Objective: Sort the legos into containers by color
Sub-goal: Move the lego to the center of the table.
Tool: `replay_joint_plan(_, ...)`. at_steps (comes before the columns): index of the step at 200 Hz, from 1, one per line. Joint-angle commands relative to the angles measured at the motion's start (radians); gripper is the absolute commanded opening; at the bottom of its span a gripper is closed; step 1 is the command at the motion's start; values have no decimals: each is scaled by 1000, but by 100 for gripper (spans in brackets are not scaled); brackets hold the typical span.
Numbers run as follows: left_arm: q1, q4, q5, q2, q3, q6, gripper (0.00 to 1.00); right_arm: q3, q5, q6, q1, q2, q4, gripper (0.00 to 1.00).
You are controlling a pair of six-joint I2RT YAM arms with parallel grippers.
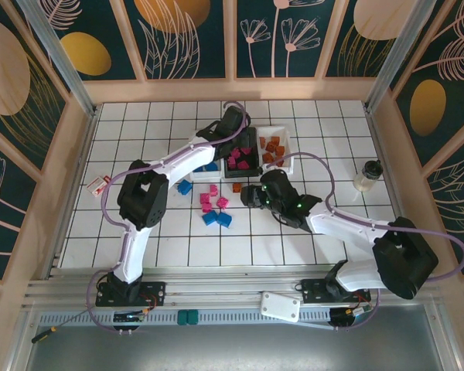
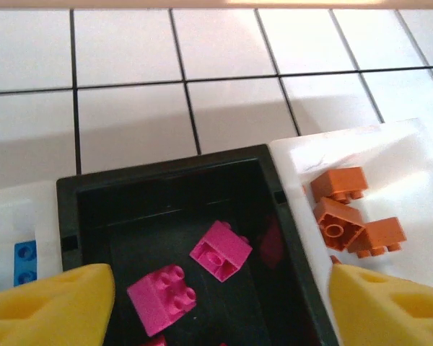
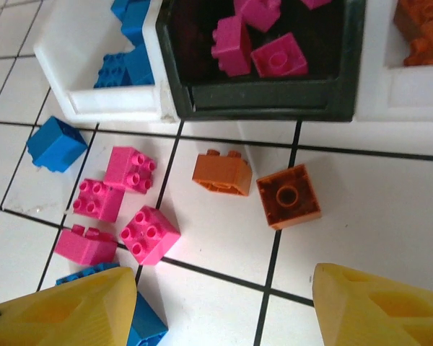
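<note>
My left gripper [image 2: 220, 310] hangs open over the black container [image 2: 166, 184], nothing between its yellow fingers [image 2: 50, 310]. Several pink legos [image 2: 221, 250] lie in that tray below it. Orange legos [image 2: 337, 223] sit in the white container [image 2: 390, 158] to its right, and a blue lego [image 2: 25, 263] in the white container [image 2: 14, 216] to its left. My right gripper [image 3: 224, 310] is open above the tiles, just short of two loose orange legos [image 3: 222, 173] [image 3: 289, 196]. Several pink legos [image 3: 150, 234] and blue legos [image 3: 55, 143] lie to their left.
From above, the three containers stand in a row at mid-table [image 1: 274, 131], with the left gripper [image 1: 236, 135] over the black one and the right gripper [image 1: 247, 195] in front. A white-and-red card [image 1: 98, 185] lies at the left edge. A small bottle [image 1: 367, 176] stands at the right.
</note>
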Motion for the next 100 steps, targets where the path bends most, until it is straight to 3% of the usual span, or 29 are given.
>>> replay_joint_plan(1, -1, 41, 43, -176, -86, -11, 88, 28, -24, -9, 32, 49, 23, 66)
replay_joint_plan(21, -1, 130, 80, -341, -257, -33, 98, 67, -41, -16, 59, 108, 37, 66)
replay_joint_plan(62, -1, 238, 105, -671, -640, -104, 99, 150, -71, -21, 102, 260, 75, 67)
replay_joint_plan(100, -1, 258, 50, -936, -946, -166, 99, 222, -24, 52, 109, 382, 76, 67)
